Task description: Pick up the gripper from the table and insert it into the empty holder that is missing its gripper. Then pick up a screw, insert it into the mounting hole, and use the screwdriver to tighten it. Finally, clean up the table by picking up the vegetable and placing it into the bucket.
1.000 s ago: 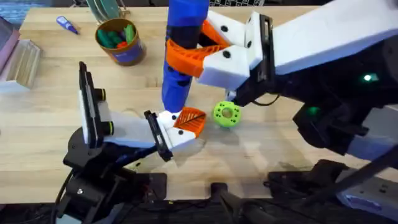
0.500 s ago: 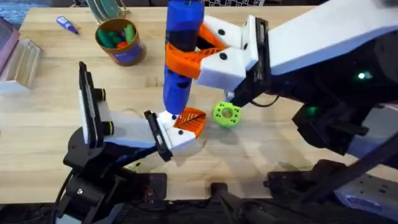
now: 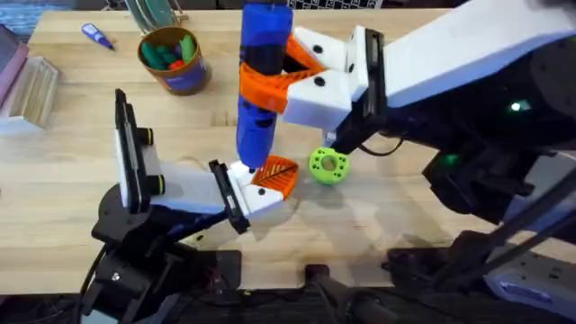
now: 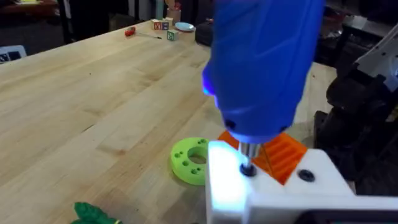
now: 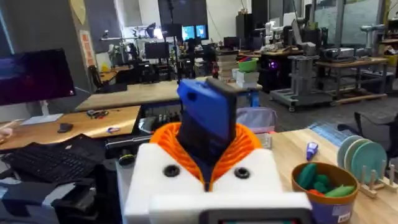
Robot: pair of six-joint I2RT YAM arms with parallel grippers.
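Blue fat pen-shaped electric screwdriver point(image 3: 261, 85) is clamped between the right gripper's point(image 3: 286, 74) orange ribbed pads point(image 5: 245, 142), held upright with its thin metal bit point(image 4: 247, 158) seated in the mounting hole of the white blocky finger mount point(image 3: 252, 191) near the middle of the wooden table point(image 3: 378, 211), toward its front edge. Orange ribbed wedge fingertip point(image 3: 277, 175) is already sitting in that mount, so I read this as the tightening step: insert done, screw in, driving it home. Left gripper point(image 4: 267, 202): its fingers are closed. Bright green round disc with holes point(image 3: 328, 165) lies just beside the mount, clear of the bit. Round orange-brown tin bucket with a blue-purple band point(image 3: 173, 59) stands near the far left corner with green pieces in it. Small green leafy toy vegetable point(image 4: 92, 213) is on the table near the left wrist, so cleanup looks not yet done. Next move, my call: keep the bit straight and pressed in the screw head, then lift straight up so the mount isn't dragged.
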